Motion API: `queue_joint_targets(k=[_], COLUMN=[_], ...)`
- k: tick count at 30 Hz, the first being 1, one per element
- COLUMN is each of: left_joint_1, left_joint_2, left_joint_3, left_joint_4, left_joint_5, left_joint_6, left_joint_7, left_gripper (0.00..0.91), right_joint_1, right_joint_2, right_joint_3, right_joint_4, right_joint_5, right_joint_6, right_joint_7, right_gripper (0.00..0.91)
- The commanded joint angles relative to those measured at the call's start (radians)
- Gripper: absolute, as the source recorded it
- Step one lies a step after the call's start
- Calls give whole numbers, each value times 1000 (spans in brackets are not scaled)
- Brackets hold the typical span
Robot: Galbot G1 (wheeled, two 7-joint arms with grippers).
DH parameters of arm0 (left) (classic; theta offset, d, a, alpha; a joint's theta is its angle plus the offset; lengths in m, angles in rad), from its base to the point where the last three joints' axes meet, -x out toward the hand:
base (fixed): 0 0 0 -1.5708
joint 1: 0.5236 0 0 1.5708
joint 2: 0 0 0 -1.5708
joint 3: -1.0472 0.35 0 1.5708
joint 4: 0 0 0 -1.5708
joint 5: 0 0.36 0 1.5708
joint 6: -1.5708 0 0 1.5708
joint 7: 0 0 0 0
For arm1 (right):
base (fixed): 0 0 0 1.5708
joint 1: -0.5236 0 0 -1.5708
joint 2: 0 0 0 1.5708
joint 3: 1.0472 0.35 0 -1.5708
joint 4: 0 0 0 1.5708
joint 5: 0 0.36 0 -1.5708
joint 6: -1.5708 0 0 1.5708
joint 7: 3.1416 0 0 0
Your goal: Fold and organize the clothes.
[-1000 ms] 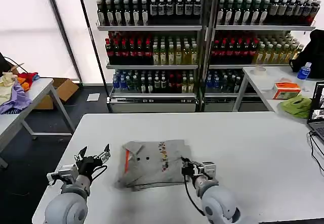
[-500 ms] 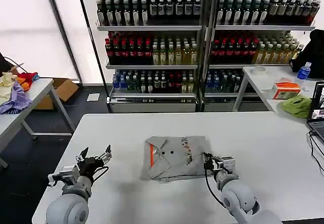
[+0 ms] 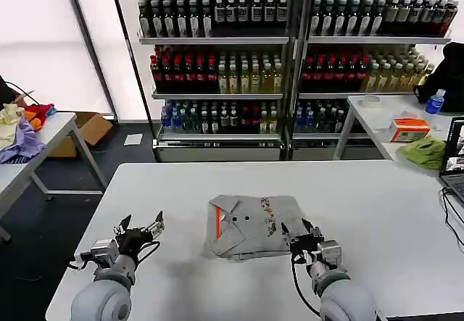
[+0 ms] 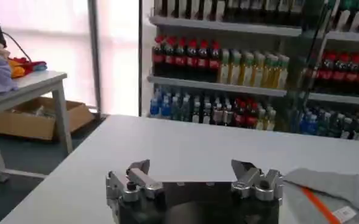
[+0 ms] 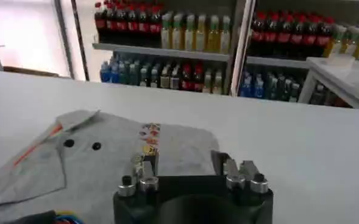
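A folded light grey shirt with a collar, dark buttons, an orange-red stripe and a multicoloured print lies in the middle of the white table. My right gripper is open at the shirt's near right corner, holding nothing. In the right wrist view the right gripper hovers with spread fingers over the grey shirt. Left of the shirt and apart from it, my left gripper stands open. The left wrist view shows the left gripper over bare table, with the shirt's edge at the side.
Shelves of bottles stand behind the table. A side table at the left carries lavender, red and orange fabrics. Another table at the right holds a lime-green cloth and an orange box. A laptop sits at the right edge.
The right gripper dragged the shirt to the right across the table, then opened and let go of its edge. The left gripper barely moved.
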Motion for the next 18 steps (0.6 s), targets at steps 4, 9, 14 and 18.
queue_joint_targets(k=[4,9,14,18], left_joint_1=[22,30,37,39], left_joint_2=[-6,-8,-7,-6], left_joint_3=[2,0,-1,-1], left_joint_4=[5,1,0,-4], left_joint_5=[2,4,6,6], left_joint_6=[-5,-5,-5,-3], left_joint_7=[3,3,4,5], left_gripper=[907,907,907,907], right_joint_1=[-65,-63,-69,-74], right_joint_2=[-36,-7,3,14], right_joint_3=[8,1,-3,4], right_joint_4=[3,-16,-28,-33], right_joint_5=[314,335,355,361], right_joint_6=[1,1,2,2], right_joint_7=[91,96,103,107], right_gripper=[907,907,907,907])
